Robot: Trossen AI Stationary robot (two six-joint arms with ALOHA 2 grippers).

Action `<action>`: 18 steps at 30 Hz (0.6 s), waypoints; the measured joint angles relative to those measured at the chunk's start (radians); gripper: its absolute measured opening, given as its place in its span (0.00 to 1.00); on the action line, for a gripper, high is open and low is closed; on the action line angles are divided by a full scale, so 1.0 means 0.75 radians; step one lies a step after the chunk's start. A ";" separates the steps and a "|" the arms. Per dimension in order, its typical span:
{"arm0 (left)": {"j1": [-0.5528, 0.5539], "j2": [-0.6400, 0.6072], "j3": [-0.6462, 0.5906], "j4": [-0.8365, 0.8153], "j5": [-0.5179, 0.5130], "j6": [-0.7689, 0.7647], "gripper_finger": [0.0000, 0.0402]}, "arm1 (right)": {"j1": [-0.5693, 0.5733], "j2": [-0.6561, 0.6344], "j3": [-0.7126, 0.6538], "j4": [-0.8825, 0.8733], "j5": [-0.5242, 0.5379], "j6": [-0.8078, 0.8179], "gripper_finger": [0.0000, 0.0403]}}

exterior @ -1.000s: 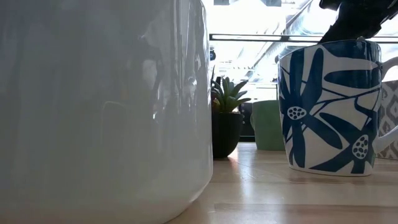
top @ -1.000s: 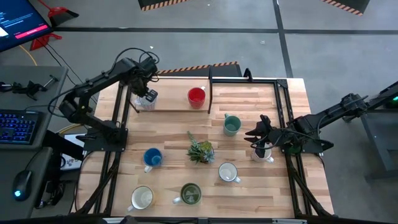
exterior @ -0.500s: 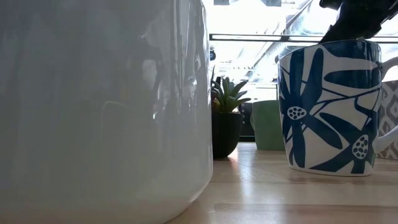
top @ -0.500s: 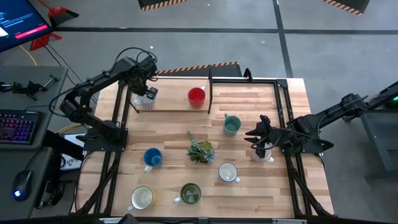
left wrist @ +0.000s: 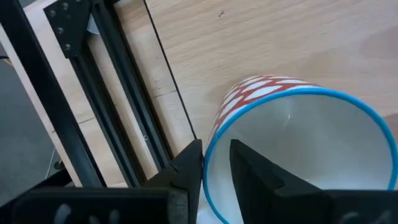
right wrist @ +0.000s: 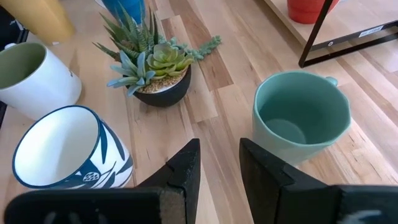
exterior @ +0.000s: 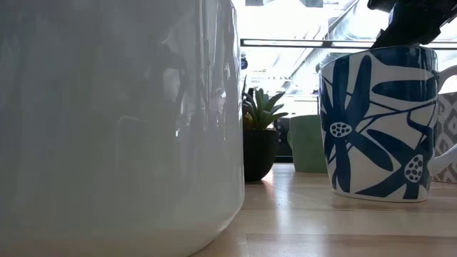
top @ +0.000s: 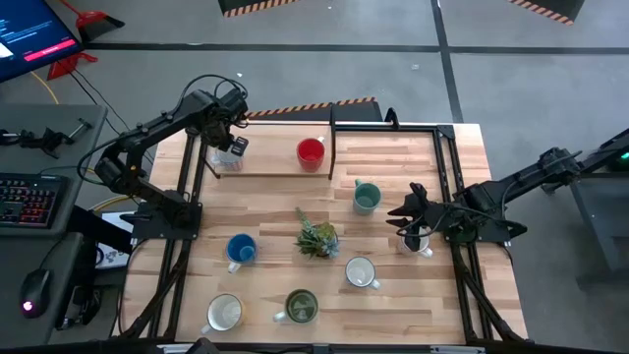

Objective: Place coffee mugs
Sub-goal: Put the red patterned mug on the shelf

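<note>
A mug with a red-and-white pattern and a blue rim [left wrist: 292,124] stands upright on a raised wooden shelf [top: 270,165] at the far left. My left gripper [left wrist: 216,149] points down at it, open, one finger inside the mug and one outside. My right gripper [right wrist: 219,146] hovers open at the table's right with only bare wood between its fingers. A pale mug [top: 421,246] stands just near-side of it. Ahead of it are a teal mug [right wrist: 301,118] and a blue-flowered white mug [right wrist: 65,149]. A red mug [top: 311,151] sits on the shelf. My left gripper has the mug's rim [left wrist: 207,163] between its fingers, coming from above. The outer finger [left wrist: 186,171] stands right at the rim and the inner finger [left wrist: 252,171] is apart from the wall. Whether either touches, I cannot tell. The mug rests on the shelf.
A small potted succulent [top: 316,238] stands mid-table. Around it are a blue mug [top: 240,249], an olive mug [top: 300,307] and a cream mug [top: 224,313] along the near side. Black frame rails [top: 187,197] run along both table sides.
My left gripper has rolled a little about its own axis over the patterned mug, staying in place. The mug stays on the shelf. My right arm has kept still.
</note>
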 joint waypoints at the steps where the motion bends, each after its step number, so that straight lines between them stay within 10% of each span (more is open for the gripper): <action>1: 0.000 0.000 0.000 0.000 0.000 0.002 0.19 | 0.000 0.000 0.000 0.000 0.000 0.000 0.22; 18: 0.000 -0.015 0.000 -0.001 -0.010 0.056 0.30 | 0.000 0.000 0.000 0.000 0.001 0.001 0.22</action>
